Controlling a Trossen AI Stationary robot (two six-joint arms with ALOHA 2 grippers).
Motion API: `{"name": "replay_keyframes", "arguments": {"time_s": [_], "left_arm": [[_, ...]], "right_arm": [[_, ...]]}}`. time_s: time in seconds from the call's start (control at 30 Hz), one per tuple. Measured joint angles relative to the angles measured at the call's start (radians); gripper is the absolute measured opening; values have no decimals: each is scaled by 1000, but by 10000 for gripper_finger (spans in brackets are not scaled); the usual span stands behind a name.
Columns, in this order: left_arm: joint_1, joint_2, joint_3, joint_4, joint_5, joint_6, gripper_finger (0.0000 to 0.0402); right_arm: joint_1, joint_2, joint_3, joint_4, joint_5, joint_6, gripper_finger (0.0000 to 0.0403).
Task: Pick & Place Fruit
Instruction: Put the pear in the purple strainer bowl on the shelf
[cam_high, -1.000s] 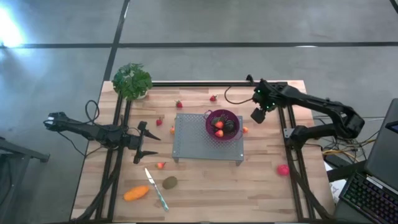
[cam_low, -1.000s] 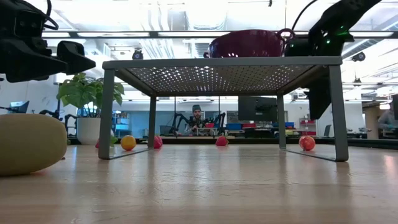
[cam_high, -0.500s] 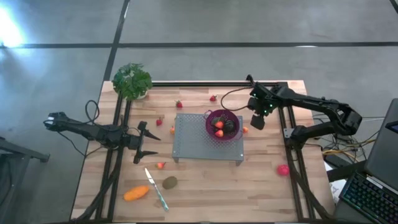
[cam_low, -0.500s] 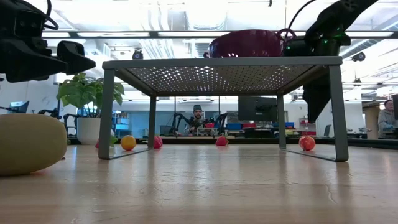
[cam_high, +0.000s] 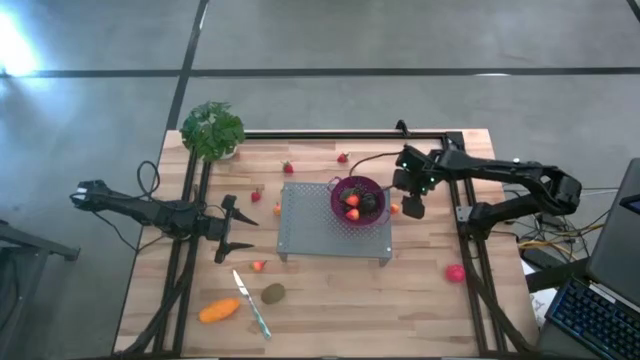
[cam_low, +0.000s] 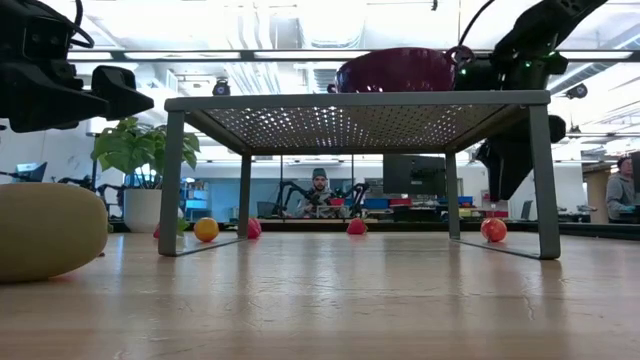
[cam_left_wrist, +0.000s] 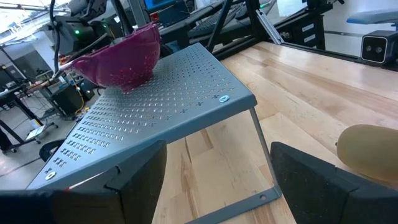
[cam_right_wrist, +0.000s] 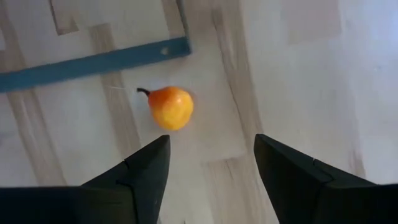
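Overhead, right gripper (cam_high: 411, 205) reaching in from the table's right side, arm stretched leftward and tipped downward, fingers spread and empty, hovering just right of the purple bowl (cam_high: 359, 197) and close above a small orange-yellow pear-like fruit (cam_right_wrist: 170, 107) lying on the wood beside the rack's leg. Left gripper (cam_high: 236, 230) parked low over the left part of the table, arm lying level, fingers spread wide, nothing between them, pointing toward the perforated grey metal rack (cam_high: 310, 225). Pale butcher-block table (cam_high: 420, 300) with black frame rails down both sides; grey concrete floor around it. Beyond the far edge in the low view, a lab with monitors, other dark arms and a seated person (cam_low: 318, 192) directly behind the rack, plus part of another person at the right border. One rack, one bowl standing on its right half, holding two red strawberries and a dark round fruit (cam_high: 368, 202). Loose on the wood: strawberries (cam_high: 288, 167), four counted near the far edge and left of the rack, exact tally uncertain; one brown-green oval fruit (cam_high: 272, 293) near the front; one elongated orange fruit (cam_high: 219, 311) beside it at front left; one pink-red ball (cam_high: 456, 272) at right. One light-handled knife (cam_high: 252, 305) between the orange fruit and the oval one. One leafy potted plant (cam_high: 212, 130) at the far left corner.
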Motion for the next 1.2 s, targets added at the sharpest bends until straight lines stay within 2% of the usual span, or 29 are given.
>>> {"name": "replay_keyframes", "arguments": {"time_s": [0.13, 0.67, 1.2], "left_arm": [[0, 0, 0, 0, 0, 0, 291], [0, 0, 0, 0, 0, 0, 291], [0, 0, 0, 0, 0, 0, 291]], "right_arm": [[14, 0, -26, 23, -38, 4, 246], [63, 0, -92, 150, -34, 38, 307], [72, 0, -121, 228, -34, 49, 287]]}}
